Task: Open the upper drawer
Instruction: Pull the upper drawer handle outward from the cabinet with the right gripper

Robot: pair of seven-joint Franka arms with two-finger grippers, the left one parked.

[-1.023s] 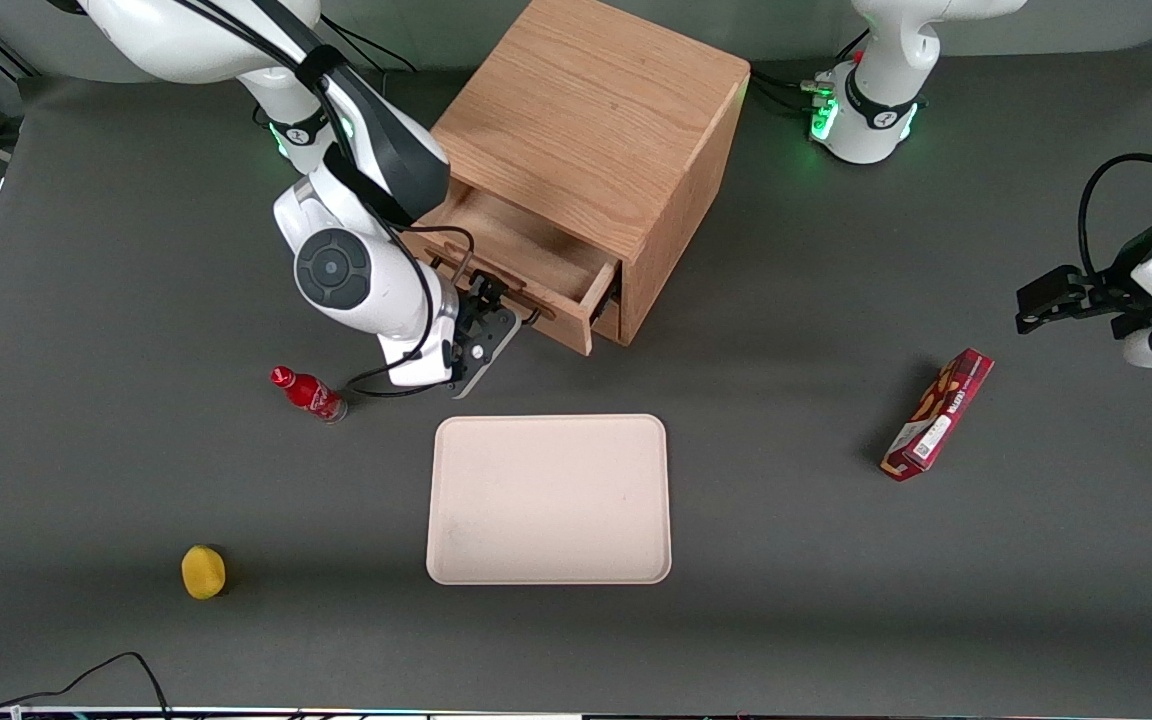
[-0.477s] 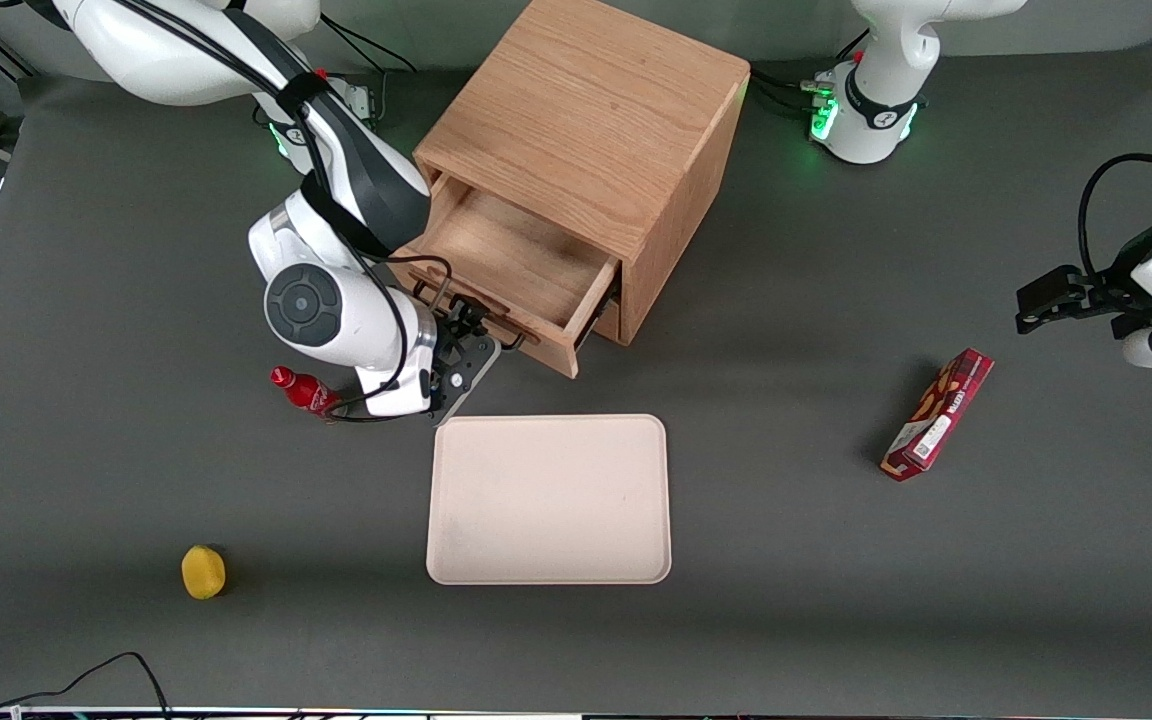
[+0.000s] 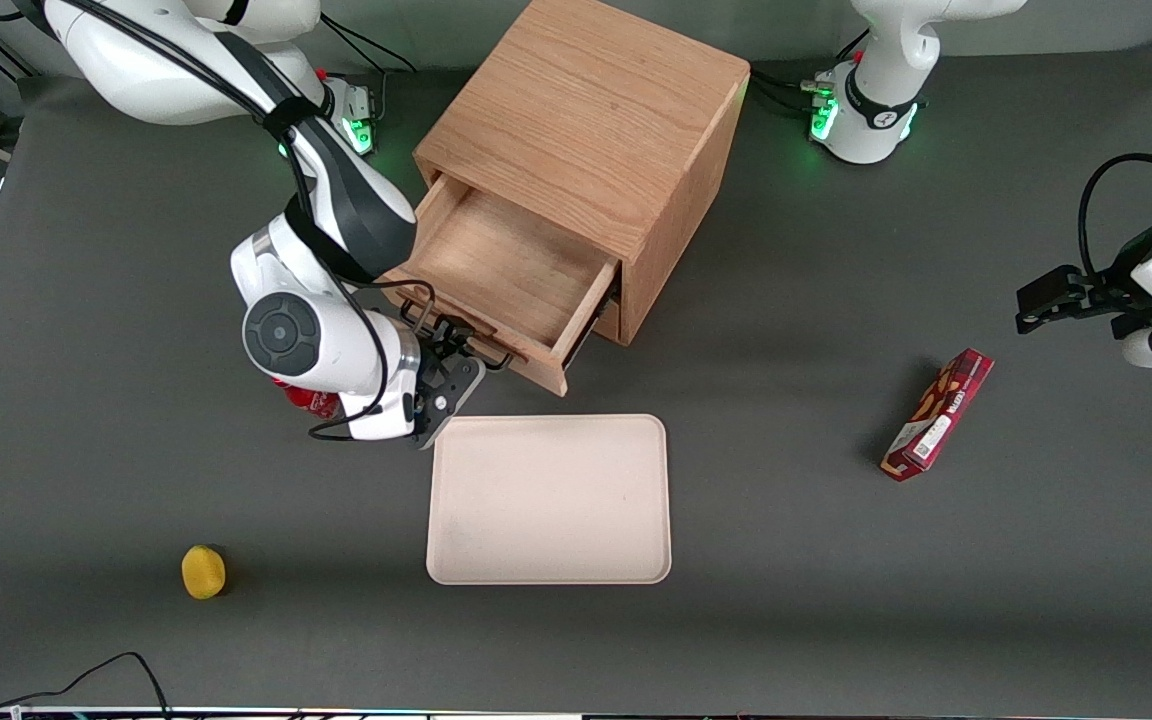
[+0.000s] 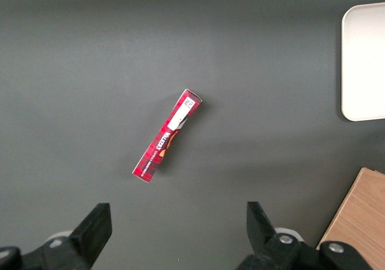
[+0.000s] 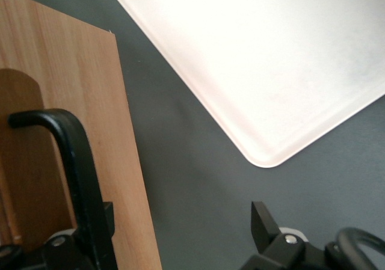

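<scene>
The upper drawer point(image 3: 506, 262) of the wooden cabinet point(image 3: 586, 110) stands pulled well out, and its bare wooden floor shows. Its thin black bar handle point(image 3: 458, 337) runs along the drawer front point(image 5: 66, 119). My gripper point(image 3: 451, 352) is at that handle, nearer the front camera than the drawer. In the right wrist view the gripper point(image 5: 183, 222) is open wide. One finger point(image 5: 103, 222) sits against the black handle point(image 5: 75, 162) and the drawer front. The other finger point(image 5: 264, 225) hangs over bare table. Nothing is clamped between them.
A cream tray point(image 3: 548, 498) lies just in front of the drawer, close to my wrist. A red bottle point(image 3: 308, 399) is mostly hidden under my arm. A yellow object point(image 3: 203, 571) lies nearer the camera. A red box point(image 3: 938, 414) lies toward the parked arm's end.
The drawer has slid further out of the cabinet. My gripper has moved with its handle toward the front camera, and my arm now covers most of the red bottle.
</scene>
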